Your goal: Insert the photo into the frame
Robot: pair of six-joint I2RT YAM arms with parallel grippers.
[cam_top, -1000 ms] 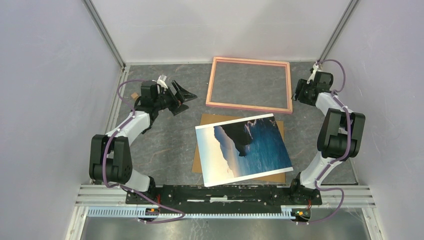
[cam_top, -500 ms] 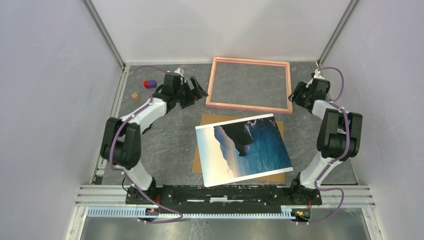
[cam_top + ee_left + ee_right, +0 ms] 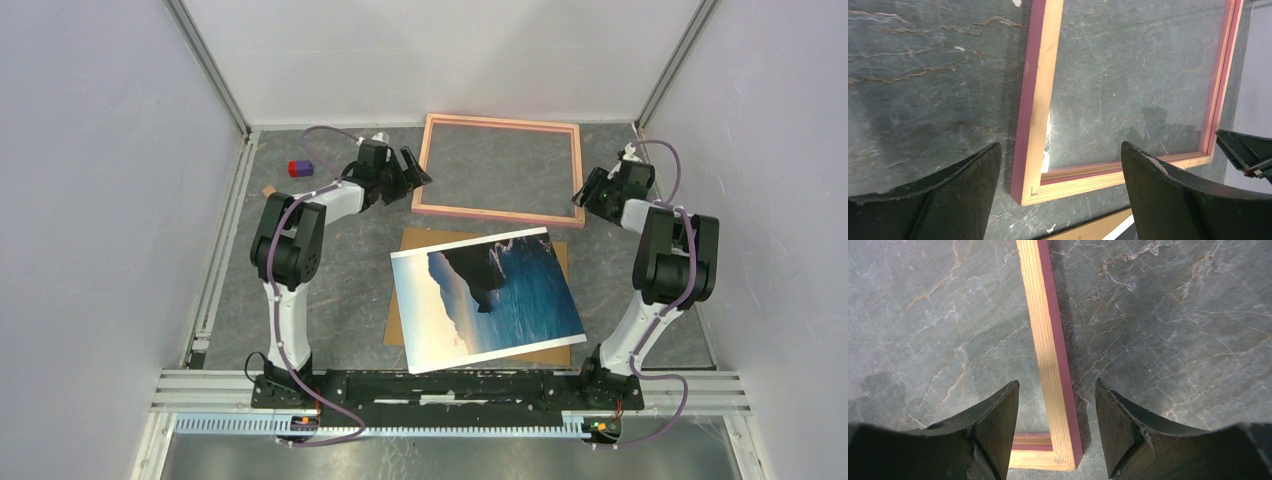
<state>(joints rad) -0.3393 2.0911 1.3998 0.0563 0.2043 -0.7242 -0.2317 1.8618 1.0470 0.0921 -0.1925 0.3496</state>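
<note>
The salmon-pink frame [image 3: 500, 169] lies flat at the back middle of the table. The photo [image 3: 486, 297], picture side up, lies tilted in front of it, over a brown backing board [image 3: 412, 243]. My left gripper [image 3: 412, 170] is open at the frame's left side, near its front left corner; in the left wrist view [image 3: 1060, 150] that corner [image 3: 1029, 192] lies between the open fingers. My right gripper [image 3: 585, 196] is open at the frame's front right corner; in the right wrist view [image 3: 1057, 390] the frame's right bar [image 3: 1050, 347] runs between the fingers.
A red and purple block [image 3: 300, 168] and a small brown cube [image 3: 268, 189] sit at the back left. Grey walls close the table on three sides. The rail with the arm bases [image 3: 440, 390] runs along the near edge.
My left gripper has swung right from the back left area to the frame's left edge, uncovering the red and purple block. My right gripper has shifted slightly toward the frame's front right corner.
</note>
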